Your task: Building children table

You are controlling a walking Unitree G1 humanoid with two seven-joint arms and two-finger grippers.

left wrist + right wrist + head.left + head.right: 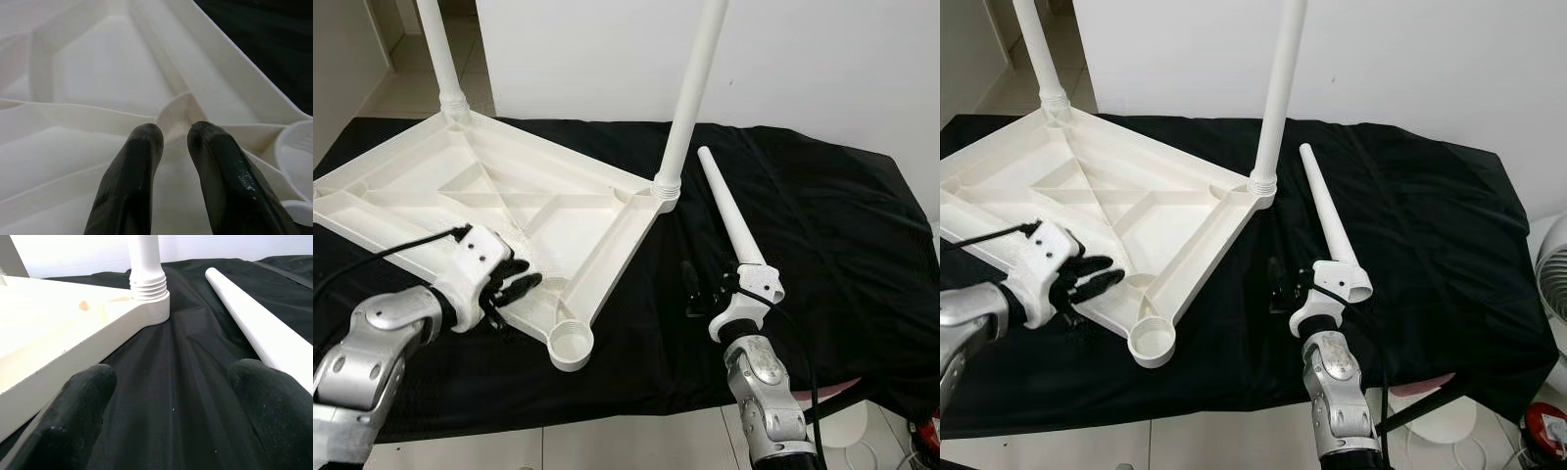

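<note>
A white plastic table top [440,186] lies upside down on a black cloth. Two white legs stand screwed into it, one at the far corner [438,49] and one at the right corner [690,88]. The near corner socket [572,345] is empty. A loose leg [729,211] lies on the cloth to the right, thick end toward me. My left gripper [516,279] moves just above the ribbed underside just left of the empty socket, its fingers almost together with nothing between them [175,134]. My right gripper [705,291] hovers open over the cloth between the table's edge and the loose leg [254,328].
The black cloth [842,225] covers the whole work surface, its front edge close to me above a tiled floor. A white wall stands behind. A white fan [1552,264] and a small red object [1547,431] sit off to the right.
</note>
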